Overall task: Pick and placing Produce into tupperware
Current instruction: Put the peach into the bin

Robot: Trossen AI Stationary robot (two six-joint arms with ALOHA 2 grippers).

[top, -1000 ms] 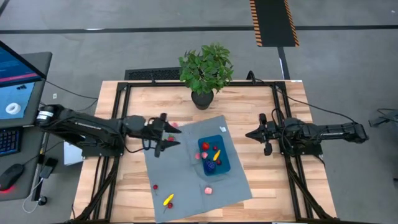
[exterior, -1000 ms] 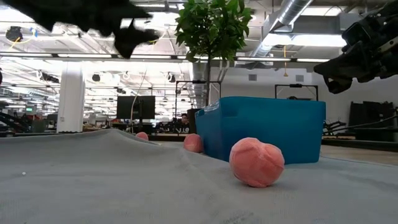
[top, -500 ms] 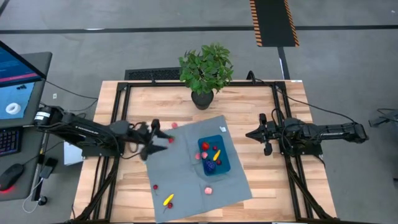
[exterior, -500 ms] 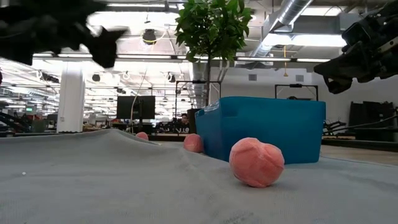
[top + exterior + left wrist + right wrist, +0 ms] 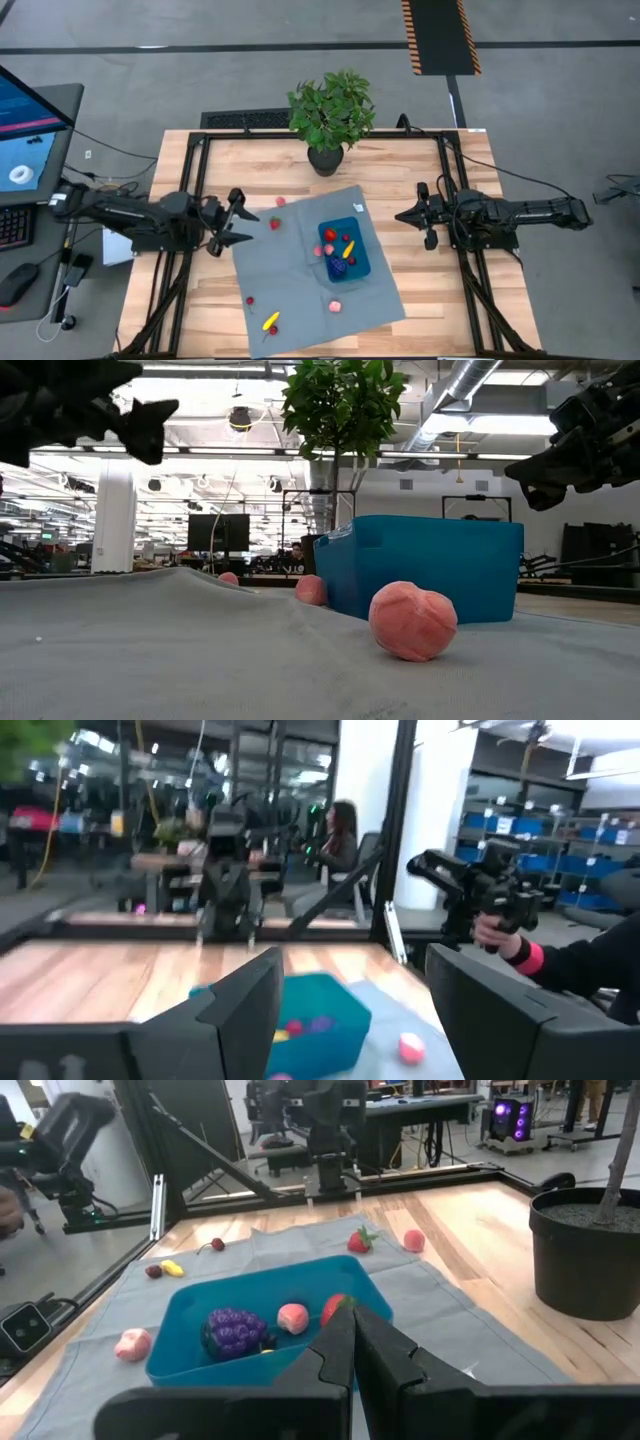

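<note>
— Since a second ago, left gripper (image 5: 232, 224) has pulled back off the mat's (image 5: 290, 280) left edge, fingers spread, empty.

— Target?

— Strawberry (image 5: 275, 223) just beside it, toward the tupperware (image 5: 362, 268). Right gripper (image 5: 408, 214) waits pressed shut.

Two grippers are showing, the left gripper (image 5: 243, 226) and the right gripper (image 5: 402, 215); one tupperware (image 5: 360, 264) is sitting between them, nearer the right, on one mat (image 5: 295, 270) beside one potted plant (image 5: 331, 112). Seven loose produce pieces (image 5: 275, 223) are lying on the mat: two just ahead of the left gripper; five farther from it. Inside the tupperware about six are resting: one purple cluster (image 5: 338, 268), one yellow, one pink, three red.
</note>
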